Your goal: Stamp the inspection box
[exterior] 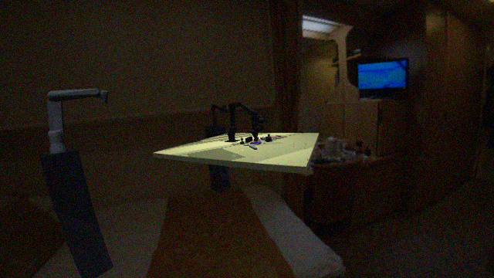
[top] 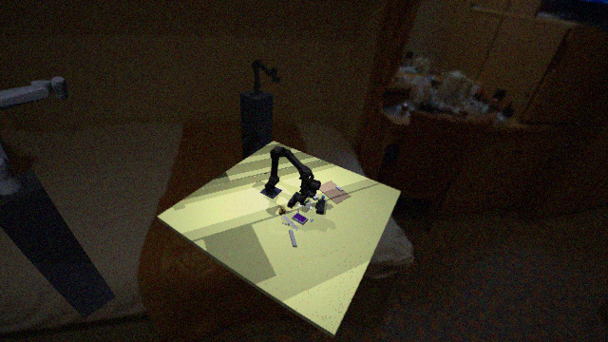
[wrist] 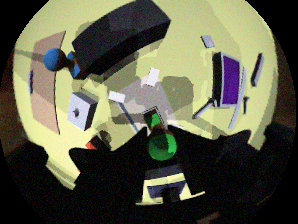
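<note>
My gripper (top: 304,201) (exterior: 255,138) (wrist: 157,128) is shut on a stamp with a green knob (wrist: 162,147). The stamp's dark-edged base shows just beyond the knob, over the pale card (wrist: 134,92). Whether it touches the card cannot be told. The inspection box and any print cannot be made out; shadow, the stamp and the fingers cover part of the card. The purple ink pad (top: 299,218) (wrist: 231,81) lies to the right in the wrist view, its dark lid side beside it. A stamp with a blue knob (wrist: 54,59) stands at the upper left.
A long black block (top: 321,205) (wrist: 120,37) lies beyond the card. A grey box with a small knob (wrist: 79,111) stands left of it. A tan sheet (top: 334,190) (wrist: 44,92) is farther left. A red-marked piece (wrist: 90,145) is near the left finger. A grey bar (top: 293,238) (wrist: 257,69) lies past the pad.
</note>
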